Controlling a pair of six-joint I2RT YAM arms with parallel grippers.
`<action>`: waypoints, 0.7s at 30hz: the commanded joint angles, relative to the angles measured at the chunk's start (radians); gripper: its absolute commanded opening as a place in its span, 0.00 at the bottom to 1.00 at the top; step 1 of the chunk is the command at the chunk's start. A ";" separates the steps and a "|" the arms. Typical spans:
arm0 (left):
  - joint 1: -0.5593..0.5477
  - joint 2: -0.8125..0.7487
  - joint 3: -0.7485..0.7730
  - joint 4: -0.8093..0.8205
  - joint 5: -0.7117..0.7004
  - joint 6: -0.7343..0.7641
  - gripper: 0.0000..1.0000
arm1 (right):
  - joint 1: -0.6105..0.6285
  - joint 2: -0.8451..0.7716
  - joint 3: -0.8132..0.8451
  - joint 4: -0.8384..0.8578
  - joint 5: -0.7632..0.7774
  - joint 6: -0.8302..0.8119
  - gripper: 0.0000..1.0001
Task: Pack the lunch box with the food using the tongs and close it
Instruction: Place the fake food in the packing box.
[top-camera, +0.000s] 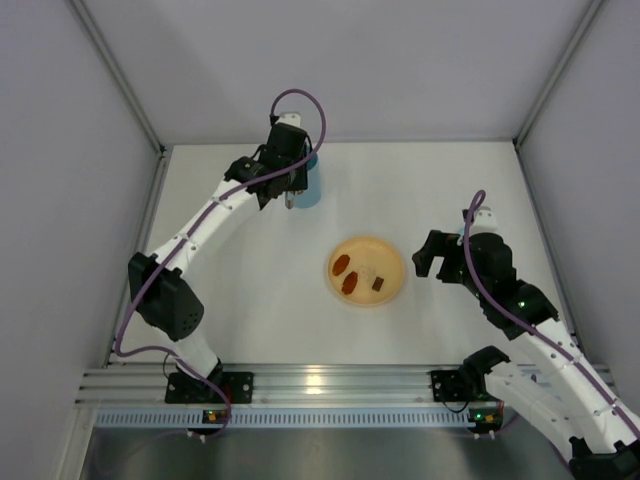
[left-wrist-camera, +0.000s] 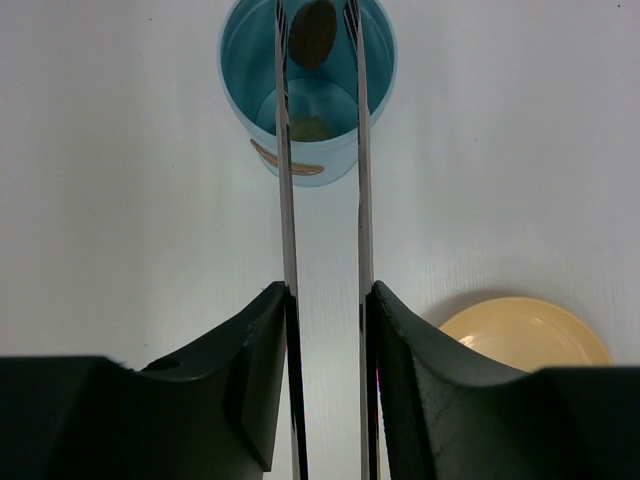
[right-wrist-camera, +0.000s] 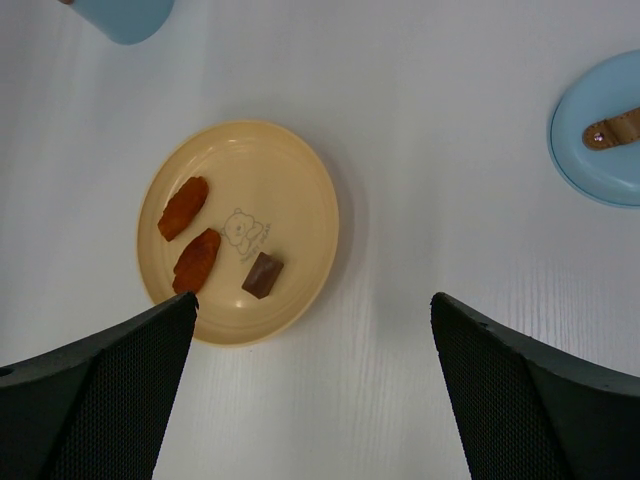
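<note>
Food (top-camera: 351, 284) lay on a yellow-orange plate (top-camera: 375, 252) near the middle of the white table (top-camera: 480, 190) in the top view: two reddish-brown ovals on the left and a dark square chunk (top-camera: 379, 284) to their right. The light blue lunch box (top-camera: 309, 187) stood upright toward the far left, well apart from the plate. The left arm reached out to it, and the left fingers (top-camera: 283, 178) hung just beside and above its rim. The right fingers (top-camera: 420, 260) stood apart, just right of the plate and holding nothing.

From the left wrist, the left fingers (left-wrist-camera: 235, 380) were clamped on the tongs (left-wrist-camera: 287, 200), one slim silvery arm pressed against each pad. The two arms ran forward almost parallel, their tips over the open mouth of the lunch box (left-wrist-camera: 240, 90). A round brown piece (left-wrist-camera: 312, 33) sat between the tips; whether they pinched it I could not tell. Something dull lay at the bottom of the tub, too dim to name. A brown mark (left-wrist-camera: 290, 165) showed on the tub's near side, and part of the plate (left-wrist-camera: 525, 335) showed at the lower right.

From the right wrist, the right fingers (right-wrist-camera: 100, 390) were spread wide over bare table, near the plate (right-wrist-camera: 290, 170). The ovals (right-wrist-camera: 184, 208) and the chunk (right-wrist-camera: 262, 274) lay on it apart from one another. A light blue lid (right-wrist-camera: 590, 165) with a wooden handle lay flat at the right edge, and the lunch box (right-wrist-camera: 125, 18) showed at the top left corner.
</note>
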 joint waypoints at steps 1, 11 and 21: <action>0.005 -0.031 -0.006 0.021 0.012 0.003 0.44 | 0.017 -0.005 0.037 -0.024 0.001 -0.007 0.99; 0.005 -0.079 -0.017 0.041 0.067 0.008 0.45 | 0.017 -0.005 0.036 -0.024 0.001 -0.007 0.99; -0.144 -0.221 -0.095 0.080 0.148 0.037 0.45 | 0.017 0.003 0.037 -0.021 0.004 -0.009 0.99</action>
